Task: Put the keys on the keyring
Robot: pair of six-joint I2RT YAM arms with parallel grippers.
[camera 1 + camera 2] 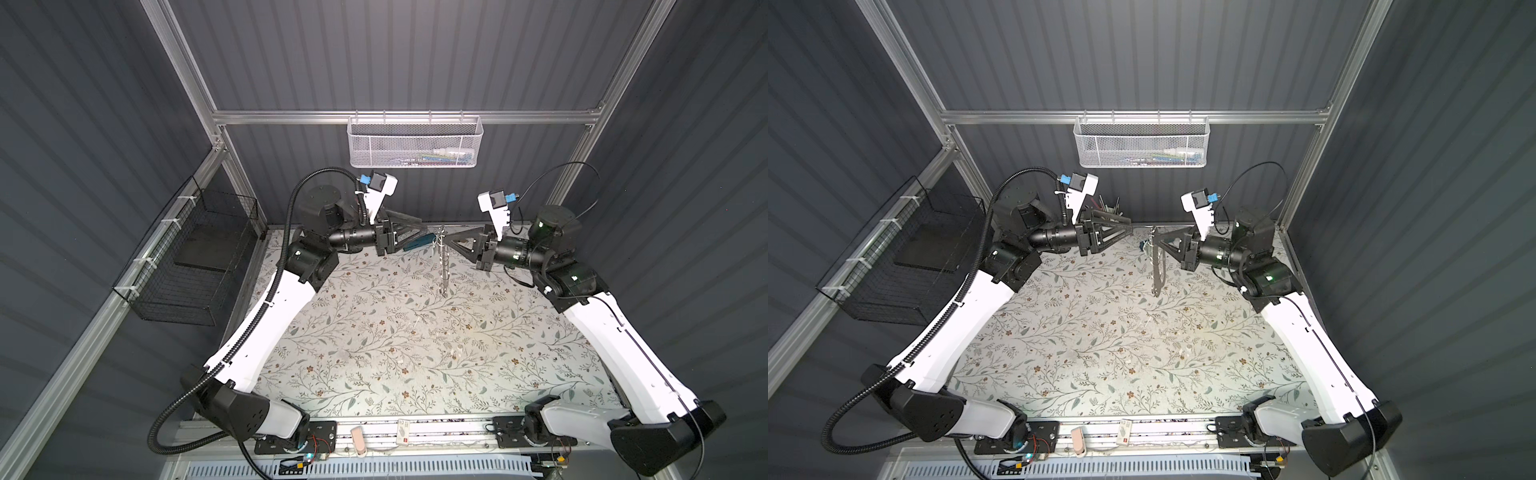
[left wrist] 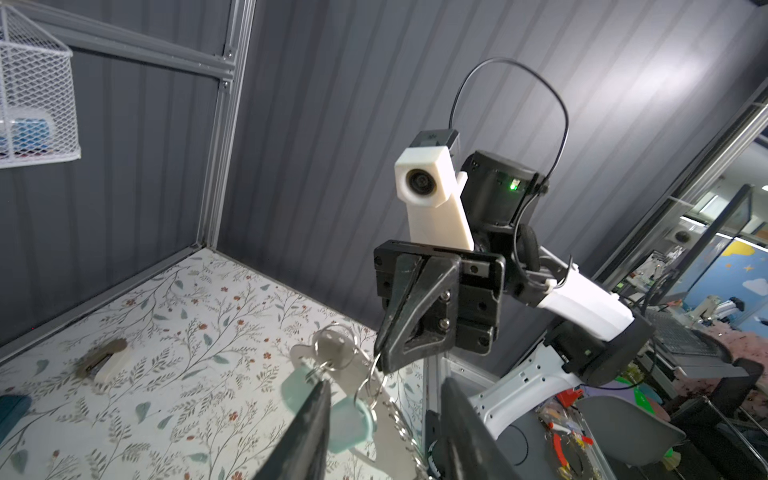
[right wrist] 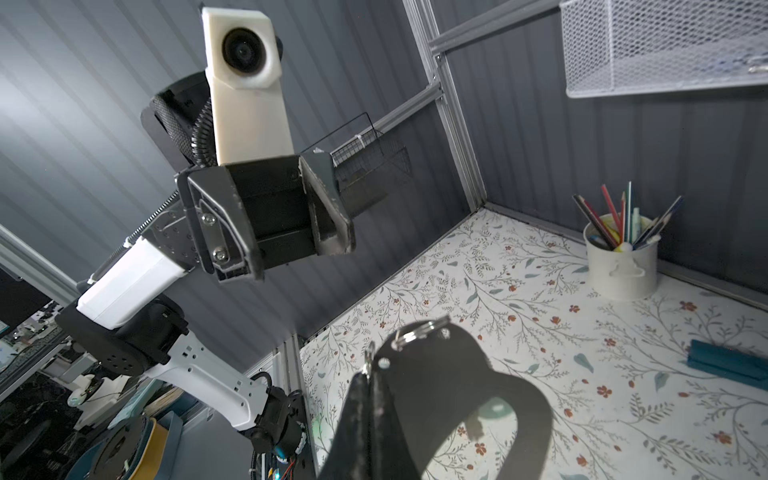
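Note:
The keyring (image 1: 444,266) (image 1: 1157,266), a flat plate with small split rings along one edge, hangs edge-on above the back of the table. My right gripper (image 1: 451,242) (image 3: 370,374) is shut on its upper edge. In the left wrist view two keys with mint-green tags (image 2: 297,386) (image 2: 353,419) hang from rings on the plate (image 2: 390,440). My left gripper (image 1: 428,237) (image 2: 386,382) faces the plate from the other side. Its jaws stand open, one finger (image 2: 311,424) in front of the tags, the other clear of them. It holds nothing.
A dark-teal case (image 1: 417,243) (image 3: 727,363) lies on the floral table (image 1: 395,353) behind the left gripper. A white cup of pencils (image 3: 621,262) stands at the back. A small brown-and-cream object (image 2: 106,361) lies near the wall. A white mesh basket (image 1: 415,141) and a black wire basket (image 1: 187,257) hang on the frame.

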